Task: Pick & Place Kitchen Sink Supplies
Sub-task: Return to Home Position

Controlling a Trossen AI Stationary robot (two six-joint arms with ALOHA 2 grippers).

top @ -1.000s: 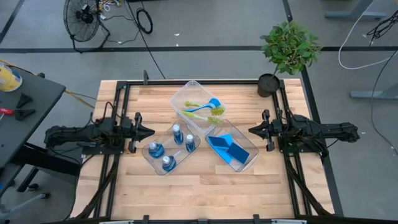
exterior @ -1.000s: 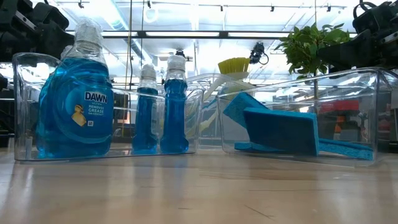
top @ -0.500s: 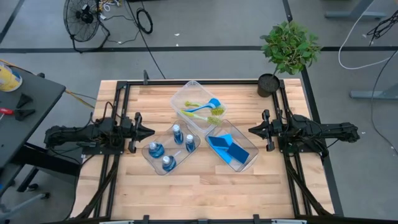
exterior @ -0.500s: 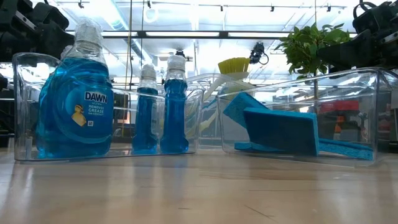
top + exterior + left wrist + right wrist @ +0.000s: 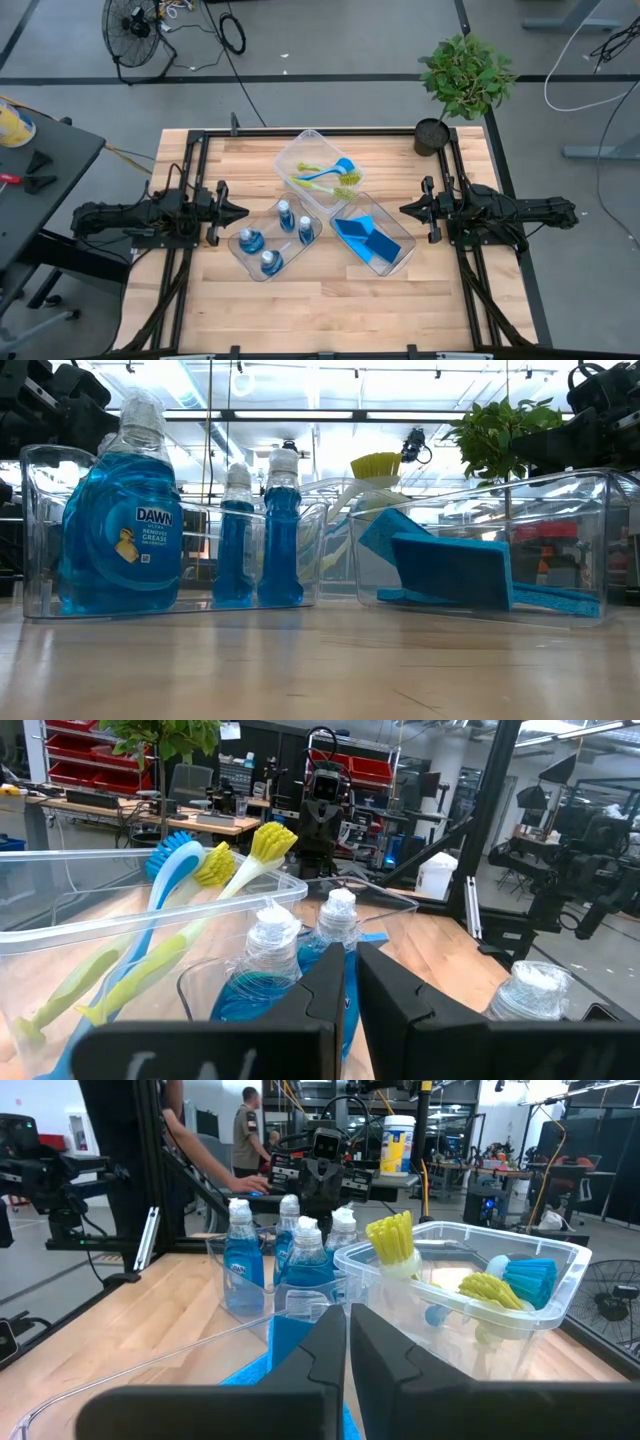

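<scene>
Left gripper, right gripper: closed, empty. Bottles, sponges, brushes: in bins, ahead of both, midway between.

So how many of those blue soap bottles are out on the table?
4 soap bottles, all standing in the left clear bin: this one and another at its near end, two at its far end. None looks hidden.
</scene>
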